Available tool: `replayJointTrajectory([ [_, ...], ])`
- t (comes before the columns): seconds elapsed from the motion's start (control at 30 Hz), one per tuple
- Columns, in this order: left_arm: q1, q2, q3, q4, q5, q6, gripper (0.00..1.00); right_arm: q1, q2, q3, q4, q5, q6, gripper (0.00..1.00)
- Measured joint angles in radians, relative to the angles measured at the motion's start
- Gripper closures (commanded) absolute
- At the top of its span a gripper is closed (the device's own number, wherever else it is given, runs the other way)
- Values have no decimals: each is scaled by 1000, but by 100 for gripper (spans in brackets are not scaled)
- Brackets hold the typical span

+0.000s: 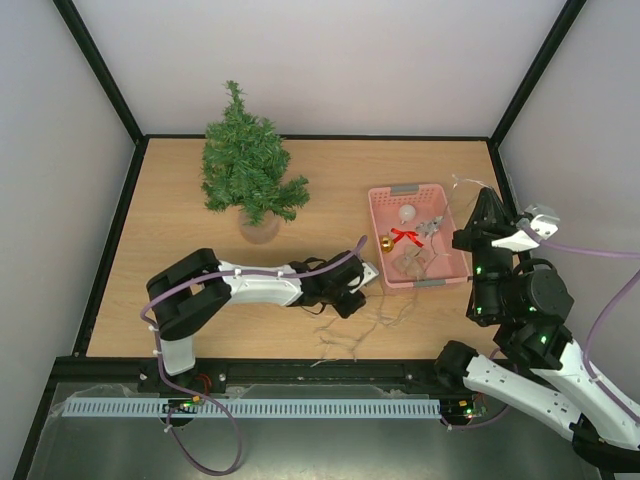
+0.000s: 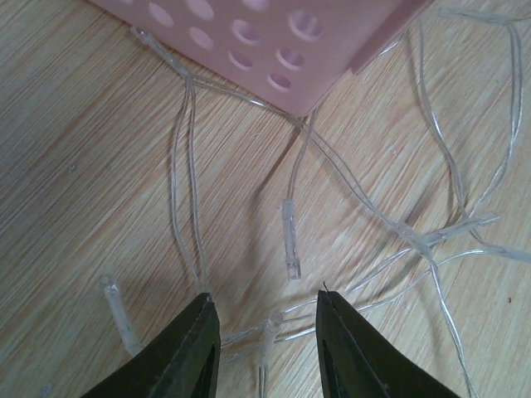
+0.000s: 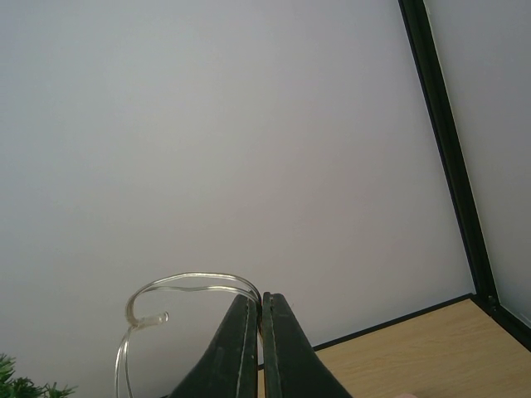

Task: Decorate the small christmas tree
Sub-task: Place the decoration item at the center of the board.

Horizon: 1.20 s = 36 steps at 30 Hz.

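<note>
Pale walls close in a wooden table (image 1: 180, 300), and your small christmas tree (image 1: 245, 165) stands upright at its far left, pale base down, well apart from both tools; a pink basket (image 1: 405, 188) of ornaments sits to the right of it, between the tree and your right arm.

Your left gripper (image 2: 265, 332) hangs low over the board just beside the near left corner of the basket, its fingers (image 2: 203, 348) apart with nothing between them; loose strands of the string of lights (image 2: 290, 240) lie on the wood directly under the gap and trail away toward you.

Your right gripper (image 3: 261, 332) is raised at the right side of the table, its fingers pressed together on a clear loop of that same wire; how the string runs from there down to the tangle on the board cannot be traced in full.

What the next move turns on, as I judge it: the tree lies up and to the left of both tools, and your left arm is plainly the nearer, with open board between it and the branches; your right arm has the basket in its way.

The tree's long axis is vertical, so the wire will want to go round it, not across; I would have you pinch a strand with the left first, since slack, tangled wire can snag on the basket corner.
</note>
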<state>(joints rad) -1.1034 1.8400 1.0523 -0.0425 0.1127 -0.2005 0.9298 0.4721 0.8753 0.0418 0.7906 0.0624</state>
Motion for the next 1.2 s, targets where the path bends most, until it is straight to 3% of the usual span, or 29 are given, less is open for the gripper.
replayJointTrajectory([
  [0.33,0,5,-2,16,-8,13,86,0,-1,-3,0,-2,-3,98],
  [0.6,0,2,-44,37,-7,9,78,0,-1,-9,0,-5,-3,98],
  [0.9,0,0,-46,50,-1,-2,97,0,-1,-16,1,-8,-3,98],
  [1.2,5,-155,-57,-1,-94,-14,97,0,0,-23,-6,-32,7,98],
])
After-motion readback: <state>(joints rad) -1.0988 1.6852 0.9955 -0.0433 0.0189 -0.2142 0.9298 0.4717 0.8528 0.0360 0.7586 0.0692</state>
